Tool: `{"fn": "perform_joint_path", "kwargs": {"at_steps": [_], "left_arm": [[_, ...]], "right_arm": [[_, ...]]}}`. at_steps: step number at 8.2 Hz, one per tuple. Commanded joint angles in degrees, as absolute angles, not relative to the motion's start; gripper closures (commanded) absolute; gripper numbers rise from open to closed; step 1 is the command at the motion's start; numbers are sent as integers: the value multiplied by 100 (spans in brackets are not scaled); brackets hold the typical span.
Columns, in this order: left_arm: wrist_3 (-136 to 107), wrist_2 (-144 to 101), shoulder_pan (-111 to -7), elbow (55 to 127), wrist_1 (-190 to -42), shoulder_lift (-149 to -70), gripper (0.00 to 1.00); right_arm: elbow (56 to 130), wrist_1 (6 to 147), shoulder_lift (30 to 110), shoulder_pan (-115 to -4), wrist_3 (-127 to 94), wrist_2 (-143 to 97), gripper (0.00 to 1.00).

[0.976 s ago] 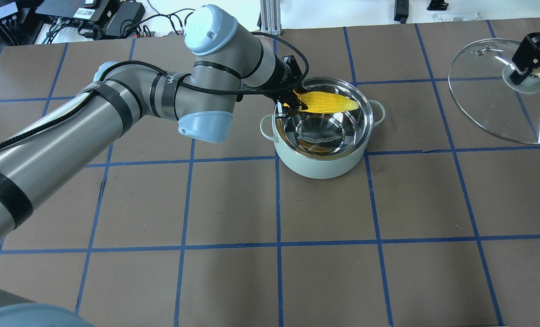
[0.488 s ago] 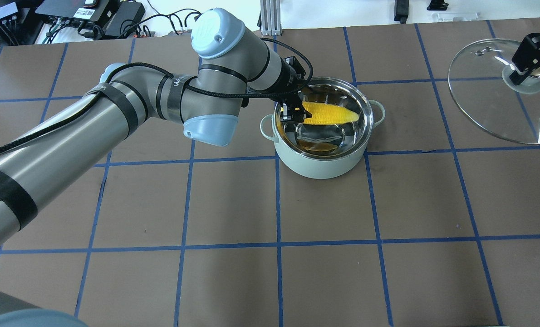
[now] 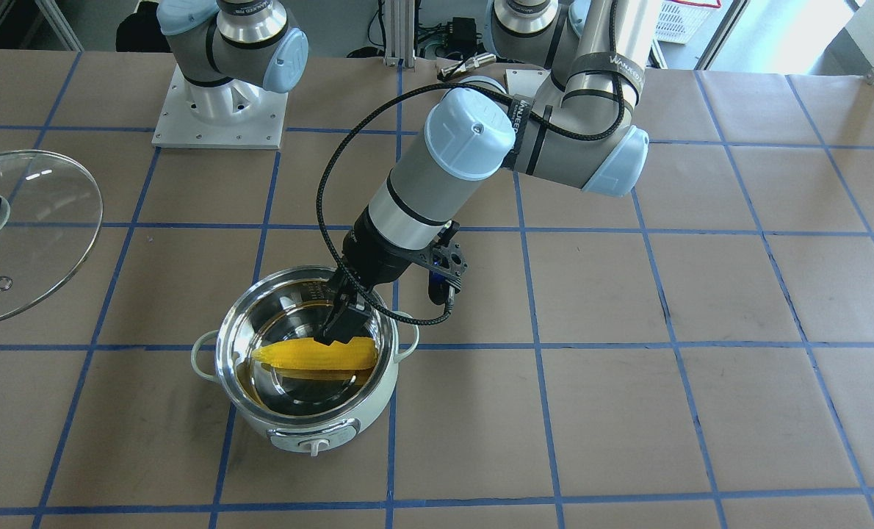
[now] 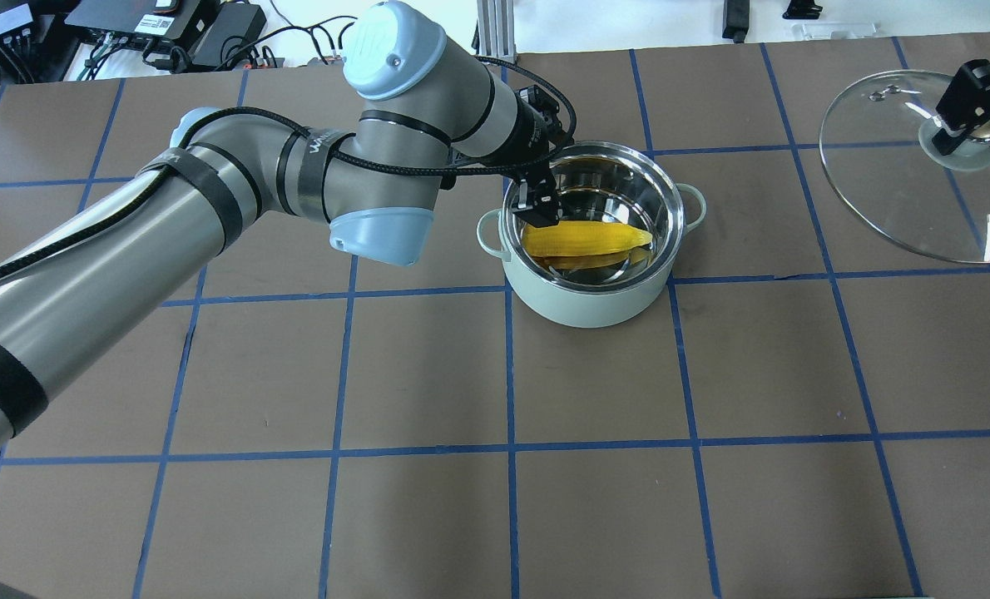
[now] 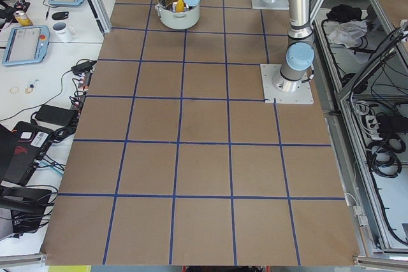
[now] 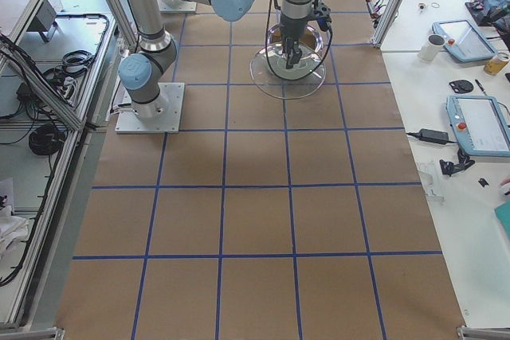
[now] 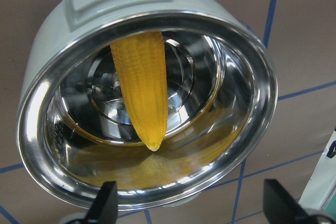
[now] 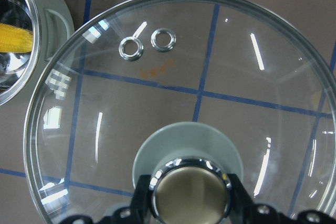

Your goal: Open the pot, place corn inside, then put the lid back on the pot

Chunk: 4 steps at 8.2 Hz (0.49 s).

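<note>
The mint-green pot (image 4: 595,308) stands open at table centre and shows in the front view (image 3: 319,430) too. The yellow corn (image 4: 586,240) lies across its steel bottom, also seen in the front view (image 3: 312,356) and the left wrist view (image 7: 142,77). My left gripper (image 4: 541,212) hangs inside the pot's rim over the corn's thick end; in the wrist view its fingers (image 7: 107,203) stand wide apart and empty. My right gripper (image 4: 965,125) is shut on the knob of the glass lid (image 4: 894,191), far right of the pot; the wrist view shows the lid (image 8: 210,77) with its vent rings.
Brown table cover with blue tape grid (image 4: 512,374). The right arm's base plate (image 3: 217,117) sits at the table's robot side. Cables and electronics (image 4: 162,25) lie beyond the far edge. Tablets and a mug (image 5: 60,30) sit on a side bench.
The corn went down from rim height to the pot's bottom. My left gripper rose a little and let it go. The right gripper and lid have barely moved.
</note>
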<state>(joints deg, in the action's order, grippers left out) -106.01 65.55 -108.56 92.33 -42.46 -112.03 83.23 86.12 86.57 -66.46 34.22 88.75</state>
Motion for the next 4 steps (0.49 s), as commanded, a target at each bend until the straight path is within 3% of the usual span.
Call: {"fn": "perform_joint_path", "kwargs": {"at_steps": [1, 4], "left_arm": [[-9383, 6504, -10793, 9194, -4306, -11057, 1], [-7084, 6240, -10452, 9184, -4350, -10882, 0]], "right_arm": [[8314, 8631, 8614, -6723, 3175, 8685, 96], [8183, 8806, 8369, -7556, 2026, 8578, 96]]}}
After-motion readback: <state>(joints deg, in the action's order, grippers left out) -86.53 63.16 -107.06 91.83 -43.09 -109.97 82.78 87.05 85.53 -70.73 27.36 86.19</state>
